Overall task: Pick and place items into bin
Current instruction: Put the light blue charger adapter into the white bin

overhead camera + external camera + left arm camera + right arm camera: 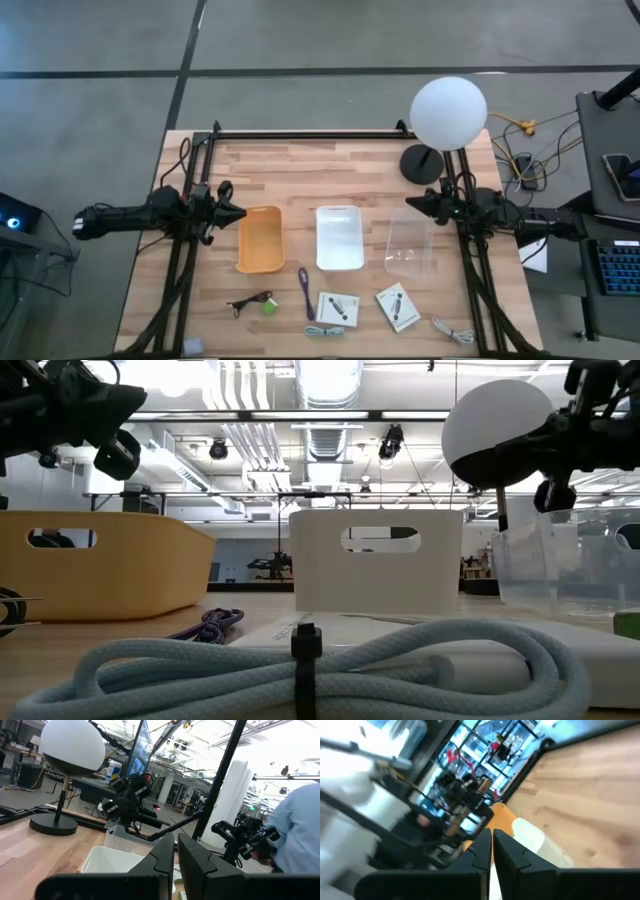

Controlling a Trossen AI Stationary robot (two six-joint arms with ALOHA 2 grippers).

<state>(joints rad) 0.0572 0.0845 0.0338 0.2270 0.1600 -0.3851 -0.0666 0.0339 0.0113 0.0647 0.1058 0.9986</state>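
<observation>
Left gripper jaws pressed together beside orange bin, right gripper jaws pressed together above clear bin, cards, purple strap and cables well clear of both jaws

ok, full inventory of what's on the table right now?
orange plastic bin: 1, left of the row
white plastic bin: 1, middle
clear plastic bin: 1, right
white square cards: 2, near edge, in front of the white and clear bins
purple strap: 1, in front of the gap between orange and white bins
small green block: 1, by a dark cable
pale coiled cables: 2, near edge
white globe lamp: 1, black base, far right
left gripper: shut, empty, beside orange bin
right gripper: shut, empty, above clear bin
</observation>
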